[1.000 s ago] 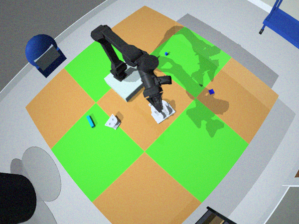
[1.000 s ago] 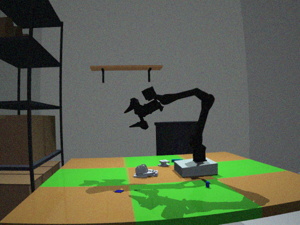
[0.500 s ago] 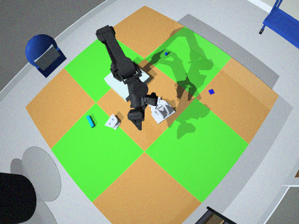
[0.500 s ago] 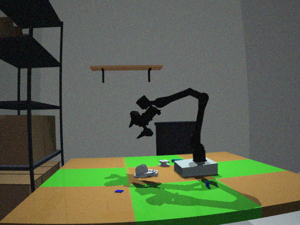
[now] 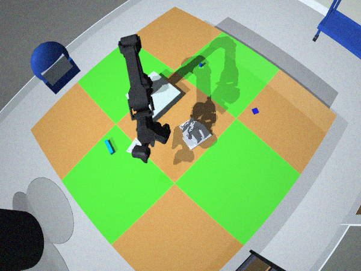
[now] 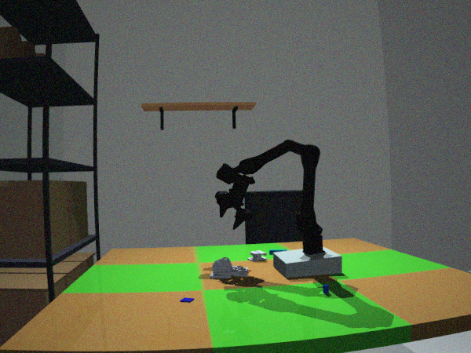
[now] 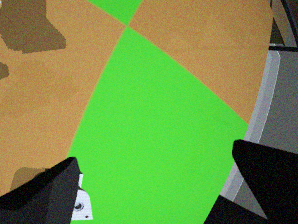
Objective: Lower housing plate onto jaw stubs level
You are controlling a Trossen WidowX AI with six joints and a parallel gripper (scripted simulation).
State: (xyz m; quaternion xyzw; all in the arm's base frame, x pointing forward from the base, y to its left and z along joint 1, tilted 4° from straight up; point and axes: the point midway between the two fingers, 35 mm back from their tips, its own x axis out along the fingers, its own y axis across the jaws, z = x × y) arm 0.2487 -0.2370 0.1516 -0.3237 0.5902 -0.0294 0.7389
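Checkered tabletop point(image 5: 174, 217) point(image 6: 271, 325) point(image 7: 150, 110): white housing plate point(image 5: 132, 146) point(image 6: 257, 256) point(image 7: 82, 207) lies level, partly hidden overhead, long axis unclear; pincer point(image 5: 151, 144) point(image 6: 228, 222) point(image 7: 158, 157) spread open, empty.

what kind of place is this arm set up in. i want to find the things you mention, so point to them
Probably a workshop or storage room: a tall metal rack point(image 6: 45, 220) holds brown boxes point(image 6: 64, 216), a blue cart point(image 5: 340, 28) stands off the table, and a wooden shelf point(image 6: 198, 107) is bracketed to the wall.

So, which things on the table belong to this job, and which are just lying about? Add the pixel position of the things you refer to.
For the job:
- small white piece with holes point(image 5: 132, 146) point(image 6: 257, 256) point(image 7: 86, 200), likely the housing plate
- larger white assembly point(image 5: 195, 135) point(image 6: 222, 268), likely carrying the jaws

Just lying about:
- cyan bar point(image 5: 109, 146) point(image 6: 278, 252)
- flat blue square point(image 5: 255, 111) point(image 6: 187, 300)
- small blue peg point(image 5: 200, 65) point(image 6: 326, 289)
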